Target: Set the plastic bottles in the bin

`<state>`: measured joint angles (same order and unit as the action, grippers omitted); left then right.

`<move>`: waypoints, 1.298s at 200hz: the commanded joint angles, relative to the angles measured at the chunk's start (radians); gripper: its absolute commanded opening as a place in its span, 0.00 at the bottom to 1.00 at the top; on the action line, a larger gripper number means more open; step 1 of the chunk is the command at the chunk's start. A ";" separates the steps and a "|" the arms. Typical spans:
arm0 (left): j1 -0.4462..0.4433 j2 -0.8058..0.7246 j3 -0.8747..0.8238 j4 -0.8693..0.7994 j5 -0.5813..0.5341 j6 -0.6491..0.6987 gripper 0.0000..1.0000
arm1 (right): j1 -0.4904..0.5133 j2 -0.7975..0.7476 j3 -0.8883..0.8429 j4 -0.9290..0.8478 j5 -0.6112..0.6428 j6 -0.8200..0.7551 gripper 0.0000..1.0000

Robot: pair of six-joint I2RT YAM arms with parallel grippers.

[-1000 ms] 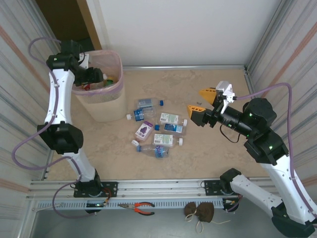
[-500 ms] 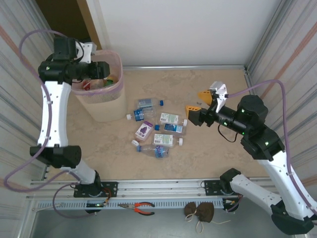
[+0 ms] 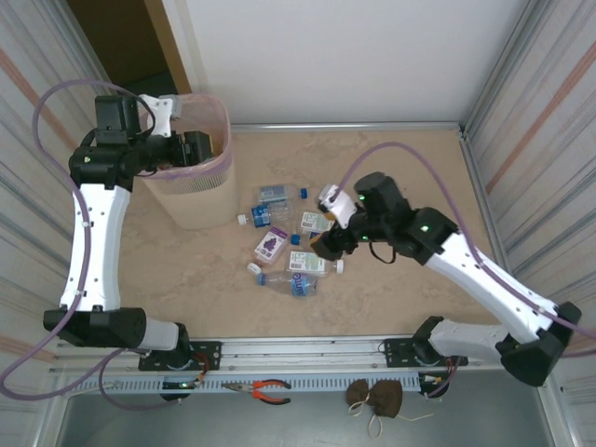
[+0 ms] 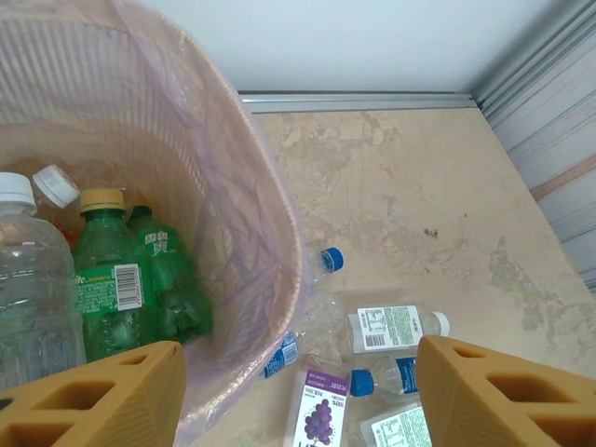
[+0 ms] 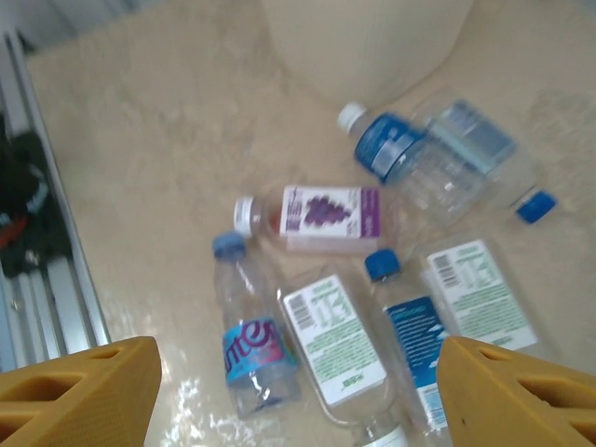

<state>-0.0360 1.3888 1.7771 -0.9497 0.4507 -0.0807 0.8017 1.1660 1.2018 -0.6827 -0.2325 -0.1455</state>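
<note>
Left to right. My left gripper [image 3: 193,149] hangs above the mouth of the bin [image 3: 200,200], which stands at the far left of the table [image 3: 419,168]. Its fingers [image 4: 93,396] are spread wide with nothing between them. Below this hand, inside the pink bag liner [image 4: 247,186], I see a green bottle with a yellow cap [image 4: 112,279] beside a clear bottle with a white cap [image 4: 28,279]. To the right of this hand, outside the bin wall, the loose bottles [image 3: 293,244] lie on their sides in a tight cluster. My right gripper [image 3: 324,244] hovers at the right edge of that cluster, likewise spread open and holding nothing, each finger [image 5: 79,386] well clear of the plastic. Under this hand lie a clear bottle with a blue band [image 5: 251,340] and a flat bottle with a green-and-white label [image 5: 331,340]. Just ahead of the fingertips lies the grape-label bottle [image 5: 321,214], and beyond it a large clear bottle with a blue label [image 5: 438,158], close to the foot of the bin.
</note>
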 commanded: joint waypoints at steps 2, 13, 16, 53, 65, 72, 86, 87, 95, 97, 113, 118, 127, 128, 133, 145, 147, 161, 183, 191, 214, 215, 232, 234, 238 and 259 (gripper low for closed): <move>0.004 -0.051 -0.028 0.035 0.025 -0.015 0.66 | 0.062 0.074 0.008 -0.074 0.082 -0.093 0.77; 0.006 -0.057 -0.040 0.041 0.025 -0.017 0.66 | 0.085 0.117 -0.002 -0.068 0.094 -0.102 0.77; 0.008 -0.060 -0.043 0.042 0.027 -0.018 0.66 | 0.091 0.129 -0.005 -0.066 0.097 -0.104 0.77; 0.012 -0.069 -0.051 0.045 0.032 -0.021 0.67 | 0.153 0.265 -0.020 -0.035 0.124 -0.126 0.77; 0.014 -0.071 -0.051 0.047 0.033 -0.021 0.67 | 0.164 0.315 -0.018 -0.034 0.125 -0.130 0.76; 0.014 -0.071 -0.051 0.048 0.033 -0.021 0.67 | 0.173 0.341 -0.016 -0.034 0.126 -0.134 0.76; 0.015 -0.072 -0.053 0.046 0.035 -0.021 0.67 | 0.185 0.391 -0.015 -0.033 0.135 -0.135 0.77; 0.016 -0.072 -0.053 0.045 0.035 -0.021 0.67 | 0.186 0.394 -0.015 -0.034 0.135 -0.136 0.77; 0.018 -0.074 -0.054 0.046 0.034 -0.021 0.67 | 0.191 0.422 -0.013 -0.034 0.141 -0.135 0.77; 0.018 -0.074 -0.054 0.045 0.034 -0.021 0.67 | 0.193 0.427 -0.013 -0.034 0.143 -0.135 0.77; 0.021 -0.076 -0.056 0.046 0.035 -0.021 0.67 | 0.202 0.469 -0.012 -0.029 0.154 -0.135 0.77; 0.021 -0.076 -0.056 0.047 0.036 -0.022 0.67 | 0.204 0.482 -0.010 -0.031 0.156 -0.135 0.77; 0.022 -0.077 -0.057 0.046 0.037 -0.021 0.67 | 0.207 0.502 -0.009 -0.033 0.159 -0.134 0.77; 0.022 -0.076 -0.056 0.046 0.037 -0.021 0.67 | 0.208 0.504 -0.009 -0.034 0.159 -0.134 0.77; 0.022 -0.077 -0.057 0.046 0.036 -0.021 0.67 | 0.210 0.514 -0.010 -0.034 0.160 -0.134 0.77; 0.022 -0.077 -0.056 0.048 0.038 -0.021 0.67 | 0.214 0.534 -0.011 -0.034 0.156 -0.134 0.77; 0.022 -0.076 -0.056 0.047 0.037 -0.021 0.67 | 0.215 0.537 -0.011 -0.033 0.155 -0.133 0.77; 0.023 -0.077 -0.056 0.048 0.039 -0.022 0.67 | 0.222 0.555 -0.013 -0.035 0.148 -0.130 0.75; 0.023 -0.077 -0.056 0.051 0.040 -0.026 0.67 | 0.232 0.573 -0.020 -0.034 0.134 -0.123 0.72; 0.023 -0.078 -0.056 0.050 0.042 -0.027 0.67 | 0.236 0.579 -0.023 -0.033 0.131 -0.122 0.72; 0.024 -0.077 -0.054 0.050 0.042 -0.027 0.67 | 0.254 0.598 -0.027 -0.033 0.131 -0.113 0.71; 0.024 -0.078 -0.054 0.050 0.042 -0.027 0.67 | 0.255 0.599 -0.027 -0.033 0.131 -0.112 0.71; 0.024 -0.078 -0.054 0.049 0.043 -0.028 0.67 | 0.264 0.615 -0.033 -0.027 0.125 -0.100 0.70; 0.023 -0.078 -0.054 0.050 0.043 -0.028 0.67 | 0.265 0.616 -0.033 -0.027 0.125 -0.099 0.70; 0.024 -0.078 -0.056 0.050 0.043 -0.028 0.67 | 0.267 0.622 -0.034 -0.028 0.125 -0.096 0.70; 0.024 -0.080 -0.057 0.050 0.043 -0.028 0.68 | 0.276 0.641 -0.040 -0.023 0.130 -0.083 0.69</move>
<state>-0.0208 1.3422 1.7248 -0.9142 0.4721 -0.1001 1.0645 1.7767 1.1763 -0.7048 -0.1009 -0.2501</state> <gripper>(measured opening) 0.675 0.699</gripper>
